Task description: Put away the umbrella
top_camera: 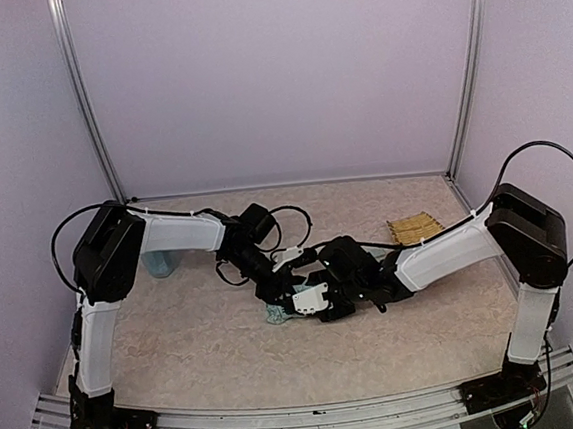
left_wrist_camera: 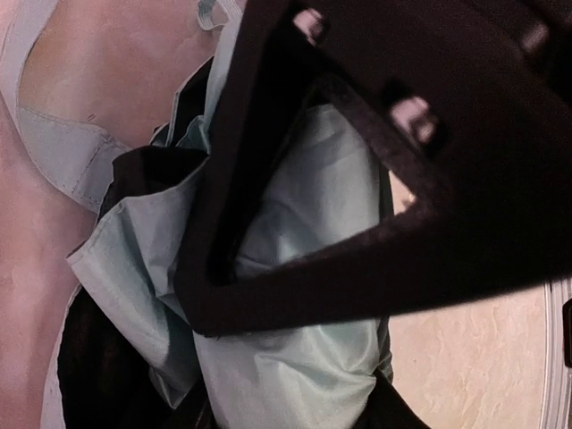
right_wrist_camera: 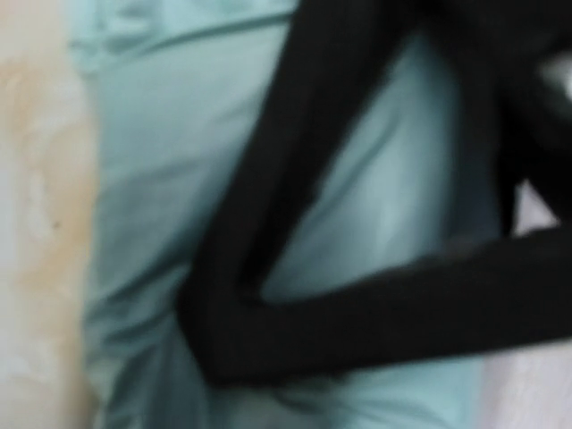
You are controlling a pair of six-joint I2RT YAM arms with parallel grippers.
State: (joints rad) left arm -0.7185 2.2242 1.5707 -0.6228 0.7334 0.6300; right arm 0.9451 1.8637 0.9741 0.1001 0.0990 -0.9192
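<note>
Umbrella (left_wrist_camera: 286,375) lies crumpled against left fingers (left_wrist_camera: 259,134) and right fingers (right_wrist_camera: 304,134); I cannot tell axis or grip.

**Mint green, black and soft purple**

The umbrella (left_wrist_camera: 304,223) is pale mint green on one side and black on the other, filling the middle of the left wrist view. The table (top_camera: 198,353) is light beige with cloudy pinkish spots. The walls (top_camera: 274,75), at the top of the top view, are plain soft purple. The left arm (top_camera: 183,232) and the right arm (top_camera: 445,253) are white with black parts. A cup (top_camera: 158,263) at middle left is light blue. A tray (top_camera: 414,227) at middle right is straw yellow with a woven pattern.
</note>
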